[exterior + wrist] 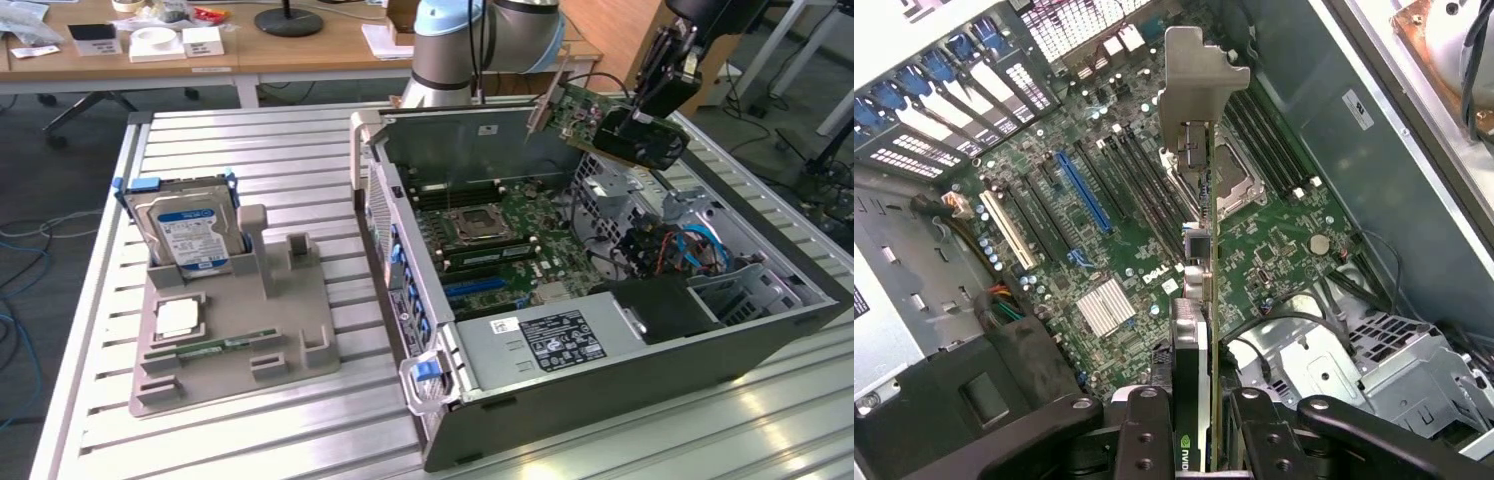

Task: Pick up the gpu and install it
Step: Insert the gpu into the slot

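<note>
Base column of the arm (467, 40) upright at the far side of the exterior view. Wrist (674, 70) slants down from above, tilted toward the exterior view's left. gripper (617, 130) aimed downward, both fingers (1144, 430) clamped flat on the gpu (574, 105) between them, one per face

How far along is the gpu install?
Done: pickup. The tool is shut on the gpu. In hand: the card hangs edge-on above the motherboard in the open case. Left: seating; the blue slot is empty.
</note>
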You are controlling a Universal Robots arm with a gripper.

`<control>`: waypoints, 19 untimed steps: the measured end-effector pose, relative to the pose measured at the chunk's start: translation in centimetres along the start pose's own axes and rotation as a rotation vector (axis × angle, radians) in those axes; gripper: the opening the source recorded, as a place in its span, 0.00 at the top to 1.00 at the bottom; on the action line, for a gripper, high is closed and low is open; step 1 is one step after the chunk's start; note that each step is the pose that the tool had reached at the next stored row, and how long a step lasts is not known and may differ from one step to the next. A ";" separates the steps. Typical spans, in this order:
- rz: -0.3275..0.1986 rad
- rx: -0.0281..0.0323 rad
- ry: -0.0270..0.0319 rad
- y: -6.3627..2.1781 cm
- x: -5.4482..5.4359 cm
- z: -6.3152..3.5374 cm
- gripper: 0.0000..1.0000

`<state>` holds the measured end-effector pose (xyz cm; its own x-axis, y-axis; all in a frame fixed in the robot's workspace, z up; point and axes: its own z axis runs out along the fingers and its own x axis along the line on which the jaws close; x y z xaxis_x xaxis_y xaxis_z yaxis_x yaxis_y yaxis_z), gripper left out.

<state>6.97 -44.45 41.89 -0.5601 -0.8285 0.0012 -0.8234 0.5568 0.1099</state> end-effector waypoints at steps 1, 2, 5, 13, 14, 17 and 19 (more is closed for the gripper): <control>0.000 0.0000 0.0000 0.00 0.0 0.00 0.73; 0.000 0.0000 0.0000 0.00 0.0 0.00 0.73; 0.000 0.0000 0.0000 0.00 0.0 0.00 0.73; -0.087 0.0001 0.0096 0.00 0.0 0.00 0.73; -0.101 0.0002 0.0111 0.00 0.0 0.00 0.73; -0.147 0.0003 0.0162 0.00 0.0 0.01 0.73; -0.183 0.0005 0.0201 0.00 0.0 0.01 0.73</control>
<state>6.97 -44.45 41.88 -0.3988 -0.9170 0.0011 -0.9114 0.3965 0.1096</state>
